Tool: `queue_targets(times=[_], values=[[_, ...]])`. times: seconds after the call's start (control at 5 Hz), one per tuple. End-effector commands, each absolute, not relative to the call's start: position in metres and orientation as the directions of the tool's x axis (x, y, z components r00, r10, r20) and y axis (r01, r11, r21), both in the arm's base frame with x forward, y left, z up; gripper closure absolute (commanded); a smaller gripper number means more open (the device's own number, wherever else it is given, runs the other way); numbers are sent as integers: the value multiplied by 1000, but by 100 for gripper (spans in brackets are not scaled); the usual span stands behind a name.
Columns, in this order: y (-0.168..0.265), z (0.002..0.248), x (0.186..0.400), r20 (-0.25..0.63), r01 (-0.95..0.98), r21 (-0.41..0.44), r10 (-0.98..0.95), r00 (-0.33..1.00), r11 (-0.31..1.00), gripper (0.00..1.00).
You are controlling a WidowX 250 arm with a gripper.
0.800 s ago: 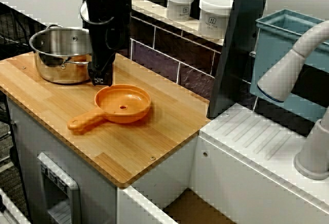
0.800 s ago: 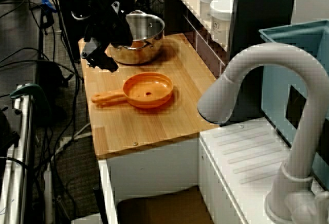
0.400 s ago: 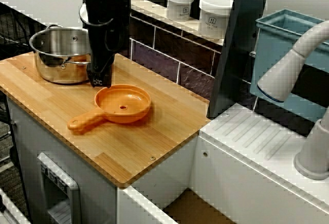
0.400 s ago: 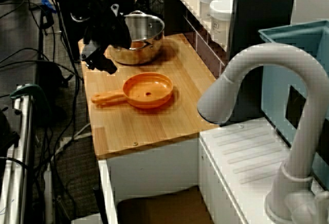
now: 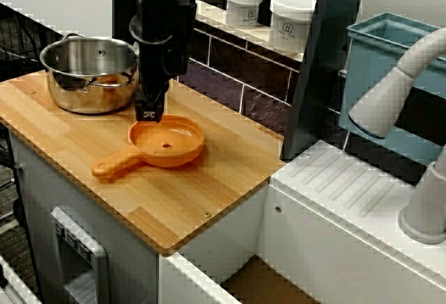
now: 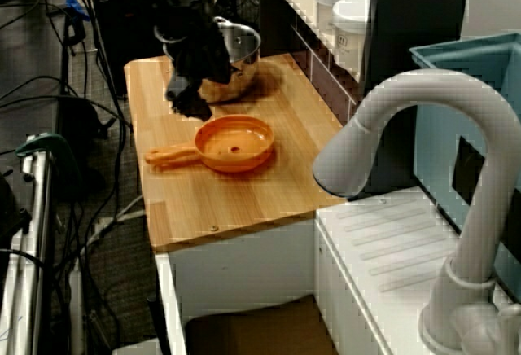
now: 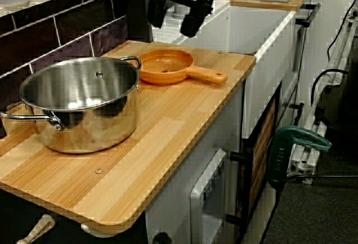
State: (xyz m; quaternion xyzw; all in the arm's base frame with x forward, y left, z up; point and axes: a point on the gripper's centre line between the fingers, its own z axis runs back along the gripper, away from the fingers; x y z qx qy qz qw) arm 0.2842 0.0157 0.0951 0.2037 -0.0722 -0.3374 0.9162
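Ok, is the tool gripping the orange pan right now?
No: in the side view the orange pan lies flat on the wooden counter, and the tool hangs above it holding nothing.

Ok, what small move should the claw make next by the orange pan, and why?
Probably lower the claw straight down a little. It hangs open above the orange pan, over the rim on the side where the handle joins, touching nothing. The low view along the counter shows a clear gap between its fingers and the pan.
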Motion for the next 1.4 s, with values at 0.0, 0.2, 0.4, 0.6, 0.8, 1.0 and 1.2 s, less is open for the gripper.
queue_targets(times=[0.0, 0.2, 0.4, 0.6, 0.8, 1.0, 1.2], values=[[67, 96, 305, 15, 360, 352, -389, 921, 864, 0], [78, 87, 299, 0, 257, 252, -266, 964, 933, 0], [74, 85, 293, 26, 223, 243, -236, 971, 944, 0], [59, 88, 288, 27, 234, 228, -246, 969, 945, 0], [48, 96, 287, 28, 244, 198, -254, 967, 949, 0], [40, 100, 292, 10, 269, 183, -275, 961, 946, 0], [40, 98, 297, 11, 261, 186, -268, 963, 947, 0]])
